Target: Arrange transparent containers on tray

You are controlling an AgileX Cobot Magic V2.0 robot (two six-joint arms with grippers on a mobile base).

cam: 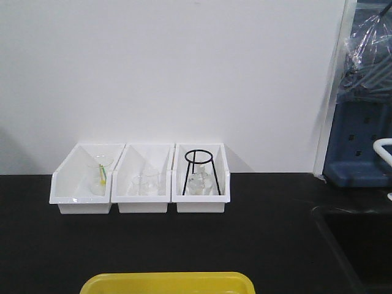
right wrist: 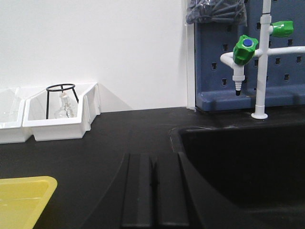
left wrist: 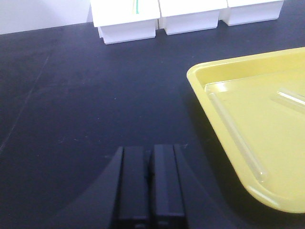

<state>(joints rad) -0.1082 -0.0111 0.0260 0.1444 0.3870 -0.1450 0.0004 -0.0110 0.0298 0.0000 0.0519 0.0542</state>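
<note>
Nearest the rig, the left tool (left wrist: 150, 188) rests low over the black surface (left wrist: 71, 119) with its two flat black pads pressed together and nothing between them. The right tool (right wrist: 152, 191) is likewise closed and empty, parked beside the rim of the recessed black sink (right wrist: 238, 162). Both positions read as a neutral rest pose, clear of the work area.

Just beyond the left tool, to its right, sits the tray (left wrist: 200, 81): yellow moulded plastic, shallow, with a rounded corner and a raised rim that keeps round glassware from rolling off. Two transparent containers (left wrist: 236, 133) lie flat inside it, one long and diagonal, a second partly visible near the frame edge. They are slender, colourless tubes, and lying flat is the stable position for such glass.

At the back, against the white wall, three white bins (cam: 144, 184) stand side by side. They hold further clear glassware, and the right bin carries a black wire tripod stand (cam: 199, 168).
</note>
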